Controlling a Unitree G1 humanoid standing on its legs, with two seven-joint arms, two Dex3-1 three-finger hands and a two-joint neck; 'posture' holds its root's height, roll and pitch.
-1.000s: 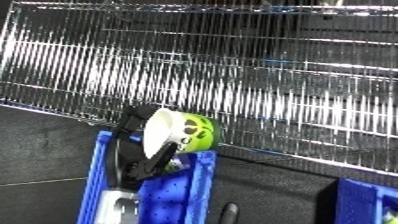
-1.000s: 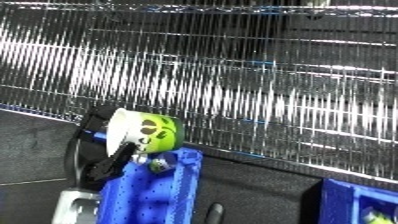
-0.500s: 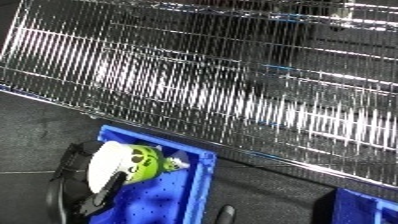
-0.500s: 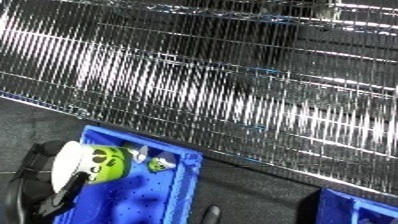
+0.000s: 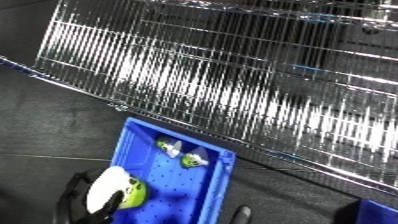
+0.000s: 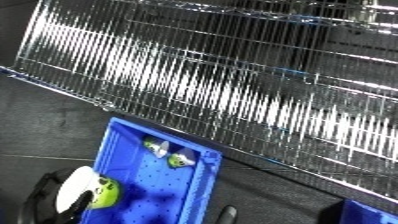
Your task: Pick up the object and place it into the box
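Observation:
My left hand [image 5: 78,197] comes in at the lower left corner, its black fingers curled round a white and green object [image 5: 117,192]. The object hangs over the near left part of a blue bin [image 5: 222,172], across its left wall. Two small green and white pieces [image 5: 182,154] lie on the bin's floor near its far wall. Right of the bin, at the bottom edge, only a dark tip of my right hand [image 5: 242,216] shows.
A wire mesh shelf [image 5: 266,85] slants across the whole upper part of the view, close behind the bin. The corner of a second blue bin [image 5: 384,209] shows at the lower right. The floor around is dark grey.
The camera has tilted and shifted. My left hand with the object has gone from the bin's far rim down to its left wall, and the two pieces in the bin have come into sight.

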